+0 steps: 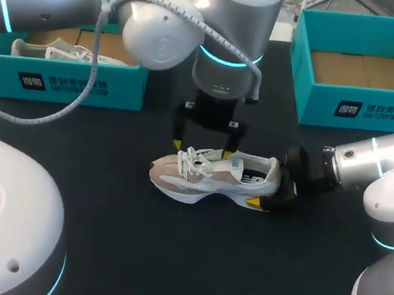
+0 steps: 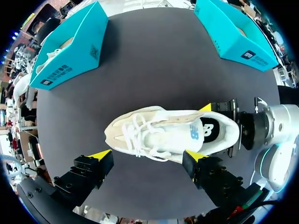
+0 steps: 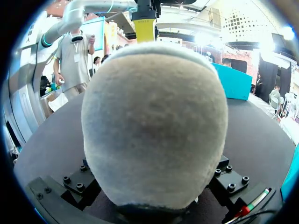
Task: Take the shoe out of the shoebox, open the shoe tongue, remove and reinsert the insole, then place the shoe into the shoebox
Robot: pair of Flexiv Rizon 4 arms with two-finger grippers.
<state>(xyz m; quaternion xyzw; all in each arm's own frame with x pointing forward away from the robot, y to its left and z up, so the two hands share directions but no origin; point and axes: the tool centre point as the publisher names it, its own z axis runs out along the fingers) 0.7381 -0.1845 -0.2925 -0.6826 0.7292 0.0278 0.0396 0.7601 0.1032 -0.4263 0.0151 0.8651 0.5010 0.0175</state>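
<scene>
A white and beige sneaker (image 1: 211,178) lies upright on the black table (image 1: 191,261), toe toward the left. My right gripper (image 1: 278,189) is shut on its heel, one finger on each side. The heel (image 3: 154,126) fills the right wrist view and hides that gripper's tips. My left gripper (image 2: 148,155) hangs open just above the laces (image 2: 140,135), its yellow tips wide apart and touching nothing. The black insole (image 2: 208,130) shows in the shoe's opening. In the head view the left gripper (image 1: 202,148) stands right behind the shoe's middle.
A teal shoebox (image 1: 62,79) at the back left holds another white shoe (image 1: 51,50). A second teal shoebox (image 1: 362,102) at the back right shows only its cardboard floor. Bare table lies in front of the sneaker.
</scene>
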